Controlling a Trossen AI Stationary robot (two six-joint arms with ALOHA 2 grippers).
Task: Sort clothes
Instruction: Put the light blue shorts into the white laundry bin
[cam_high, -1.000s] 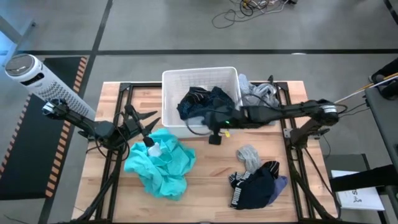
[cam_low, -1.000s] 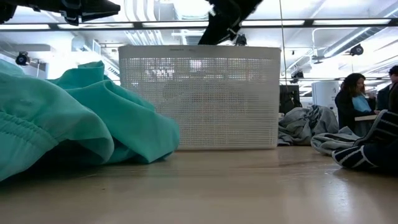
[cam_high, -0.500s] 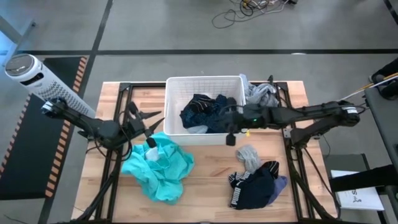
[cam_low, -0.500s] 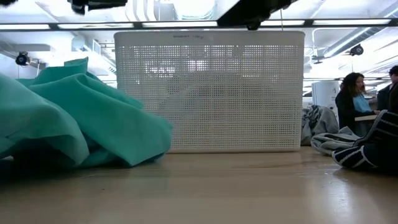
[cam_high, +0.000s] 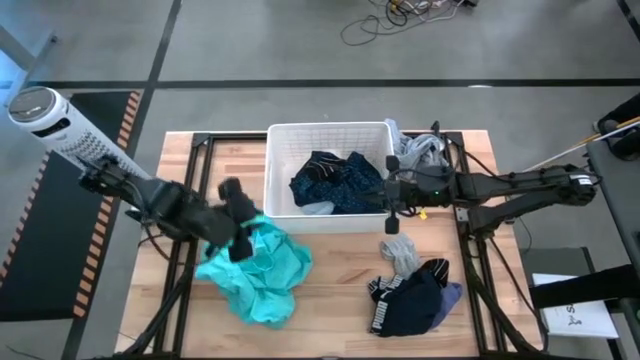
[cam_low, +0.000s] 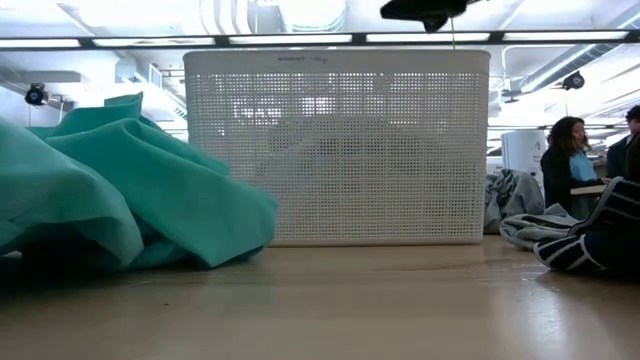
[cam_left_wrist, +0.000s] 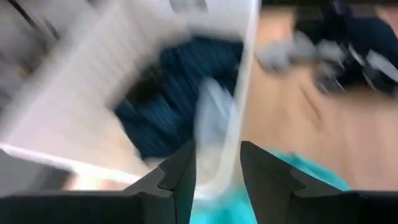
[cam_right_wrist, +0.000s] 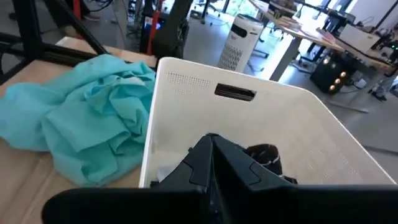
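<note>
A white bin (cam_high: 275, 170) sits in the middle of the wooden table (cam_high: 340, 290), toward the far side. Inside it lies a dark blue garment (cam_high: 335, 180) with a bit of pale cloth by the near wall.

The big teal garment (cam_high: 258, 272) is in a heap on the table, just beside the bin's near left corner. The left gripper (cam_high: 240, 222) is over the top edge of this heap. In the left wrist view, its two dark fingers (cam_left_wrist: 180, 180) stand a little apart with something pale between them — the picture is too blurry to tell if they hold it.

The right gripper (cam_high: 391, 195) is at the bin's right wall, above the rim. Its jaws are pressed together and hold nothing. In the right wrist view, they point nearly level across the bin.

A small grey piece (cam_high: 400, 250) lies on the table near the bin's right front corner. Just past it is a navy-black garment with white stripes (cam_high: 410, 298), with a bit of lavender cloth (cam_high: 452, 294) at its right edge. More grey clothes (cam_high: 420, 150) are bunched behind the bin's right side.

Far off in the room — seen from the low view — a person (cam_low: 568, 150) sits at a desk.
</note>
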